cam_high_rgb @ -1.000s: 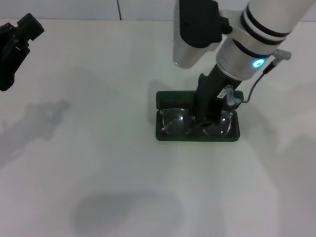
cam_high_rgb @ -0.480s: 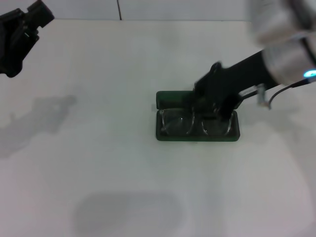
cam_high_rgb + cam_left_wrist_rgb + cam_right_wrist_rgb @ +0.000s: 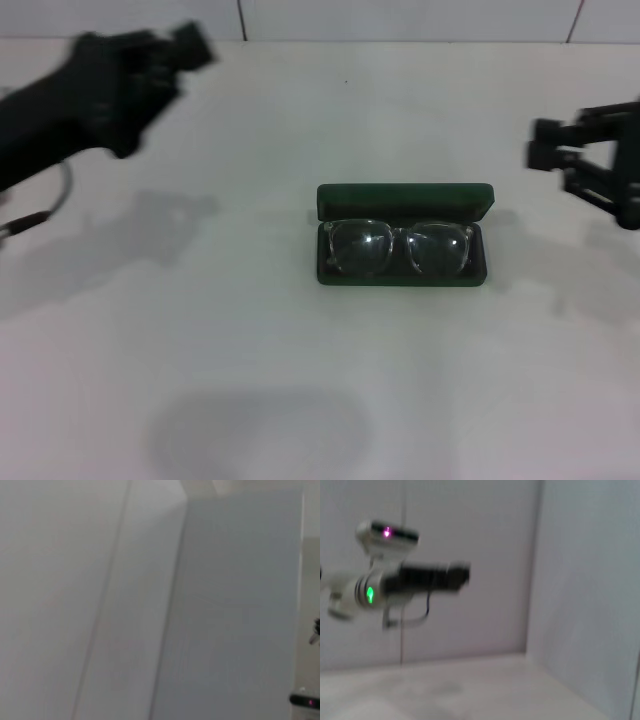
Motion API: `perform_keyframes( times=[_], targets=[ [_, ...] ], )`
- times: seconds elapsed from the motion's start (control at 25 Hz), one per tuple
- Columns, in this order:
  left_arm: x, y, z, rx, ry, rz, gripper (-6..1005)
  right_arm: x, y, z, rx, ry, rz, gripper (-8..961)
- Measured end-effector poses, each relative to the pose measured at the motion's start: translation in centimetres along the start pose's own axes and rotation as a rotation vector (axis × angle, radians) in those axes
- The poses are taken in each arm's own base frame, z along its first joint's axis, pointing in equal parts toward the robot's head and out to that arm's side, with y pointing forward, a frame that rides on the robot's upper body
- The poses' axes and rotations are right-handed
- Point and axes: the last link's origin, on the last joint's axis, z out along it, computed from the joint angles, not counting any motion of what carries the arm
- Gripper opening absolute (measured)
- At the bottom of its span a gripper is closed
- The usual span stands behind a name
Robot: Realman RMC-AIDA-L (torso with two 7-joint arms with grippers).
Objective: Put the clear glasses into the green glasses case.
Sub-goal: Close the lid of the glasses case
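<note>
resting inside the green glasses case (image 3: 403, 275), the clear glasses (image 3: 398, 247) lie with both lenses facing up and the frame running along the length of the tray. the case sits open near the middle of a white table (image 3: 300, 380), its lid (image 3: 404, 201) standing up along the far side. nothing touches the glasses or the case.

judged from this, the placing itself looks done: the glasses are fully within the tray's walls, with no part visibly hanging over the rim. the task sentence asks only that they go in, so little or nothing seems left. whether the lid should be shut is not stated.

the right gripper (image 3: 548, 156) hangs off to the right of the case, well apart from it, near the edge of the head view. its two dark fingers are nearly together with only a small gap between them, and they hold nothing. the left gripper (image 3: 185, 50) is up at the far left, also well apart from the case. it is blurred, so whether its fingers are apart or together cannot be told. the right wrist view shows the left arm (image 3: 400, 587) stretched out in front of a pale wall, far from anything on the table.

open tabletop surrounds the case on every side, widest toward the near edge and the left. the far edge of the table meets a tiled wall (image 3: 300, 18) beyond the lid.
</note>
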Motion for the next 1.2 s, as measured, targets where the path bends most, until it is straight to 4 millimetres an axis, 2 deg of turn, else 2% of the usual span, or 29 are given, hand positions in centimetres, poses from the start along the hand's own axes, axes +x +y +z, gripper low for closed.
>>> perform_keyframes(
  times=[0.04, 0.24, 0.4, 0.8, 1.2],
  targets=[
    [-0.3, -0.1, 0.6, -0.009, -0.024, -0.011, 51, 0.6, 0.1, -0.7, 0.012, -0.030, 0.016, 162],
    [-3.1, -1.0, 7.0, -0.074, -0.244, -0.080, 53, 5.2, 1.0, -5.5, 0.161, -0.234, 0.105, 164],
    [-4.6, -1.2, 10.4, -0.107, -0.352, -0.101, 56, 7.0, 1.5, -7.4, 0.280, -0.293, 0.127, 165],
    [-7.2, -2.4, 13.1, -0.019, -0.466, -0.083, 59, 7.9, 1.6, -9.5, 0.403, -0.322, 0.132, 165],
    [-10.7, -2.6, 14.7, 0.080, -0.613, -0.011, 55, 7.9, 1.2, -9.5, 0.435, -0.342, 0.131, 165]
  ],
)
